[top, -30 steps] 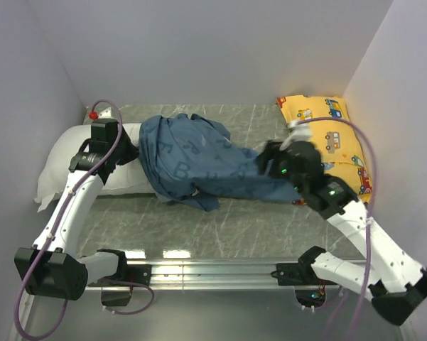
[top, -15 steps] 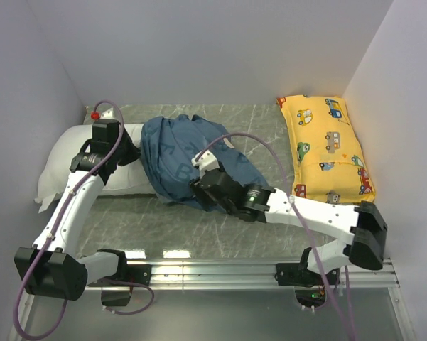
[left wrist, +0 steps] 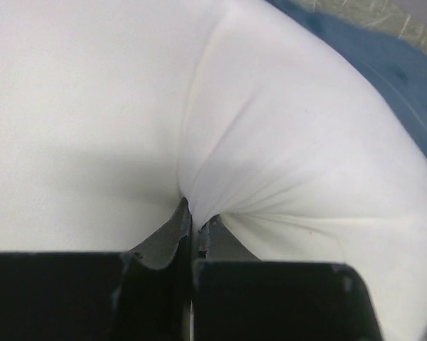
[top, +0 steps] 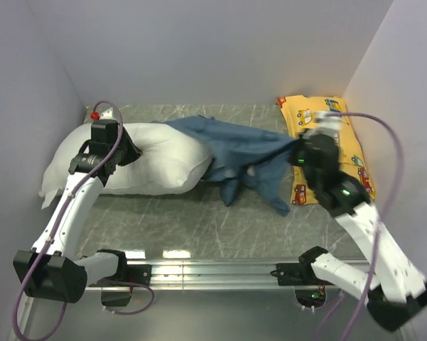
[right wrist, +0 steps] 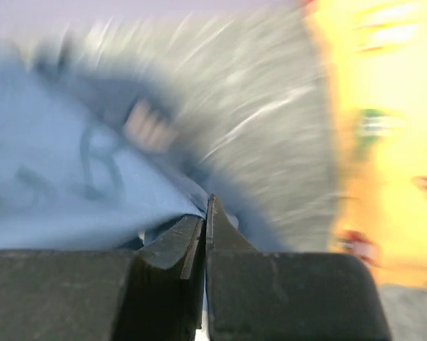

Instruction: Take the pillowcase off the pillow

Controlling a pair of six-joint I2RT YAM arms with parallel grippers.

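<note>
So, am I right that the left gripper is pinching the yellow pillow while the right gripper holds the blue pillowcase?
Not quite: the left gripper is pinching the white pillow, not the yellow one, as the left wrist view shows. The right gripper does hold the blue pillowcase.

Left arm (top: 69,202): I have it stretched forward along the left side, wrist turned inward.
Left gripper (left wrist: 192,226): fingers pressed together, pinching a fold of the pillow (left wrist: 291,142).
Right arm (top: 366,227): raised, reaching forward on the right.
Right gripper (right wrist: 204,217): fingers closed on the pillowcase (right wrist: 50,199) edge.
</note>
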